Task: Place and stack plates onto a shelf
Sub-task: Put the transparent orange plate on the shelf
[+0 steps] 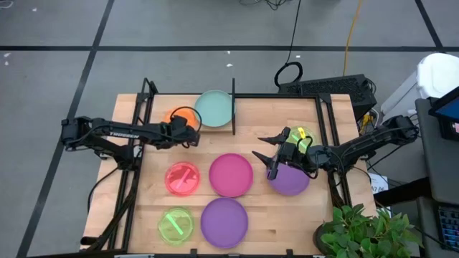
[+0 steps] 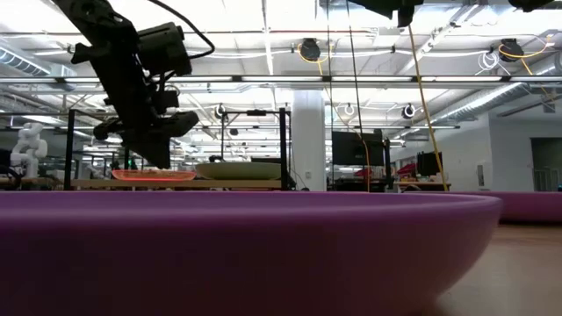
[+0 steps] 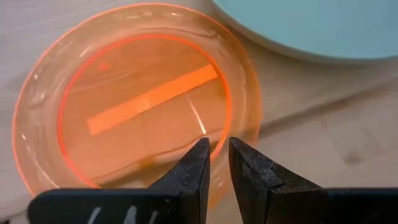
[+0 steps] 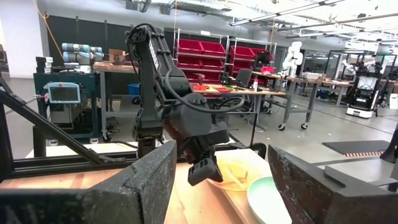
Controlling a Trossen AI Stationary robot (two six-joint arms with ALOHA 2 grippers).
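The translucent orange plate (image 1: 179, 116) (image 3: 143, 99) lies flat on the shelf (image 1: 159, 102), a narrow wooden board at the table's far edge, left of the pale teal plate (image 1: 214, 107). My left gripper (image 1: 192, 135) (image 3: 217, 152) is at the orange plate's near rim, its fingers close together. My right gripper (image 1: 264, 163) (image 4: 221, 180) hovers wide open over bare wood between the magenta plate (image 1: 231, 174) and a purple plate (image 1: 290, 180), touching nothing. A neon-green plate (image 1: 302, 135) shows partly behind the right arm. My left gripper meets the orange plate at its near rim (image 3: 239, 127), slanting down from the table's near-left side. One finger (image 3: 196, 165) stands over the plate's inside, the other (image 3: 255, 171) over its outer edge, the rim between them. The plate rests flat on the shelf.
On the tabletop lie a red plate (image 1: 182, 178), a second neon-green plate (image 1: 175, 223) and a second purple plate (image 1: 224, 222), which fills the low view's foreground (image 2: 263, 246). The shelf's black post (image 1: 234, 107) stands beside the teal plate. A potted plant (image 1: 366, 233) is at the near right corner.
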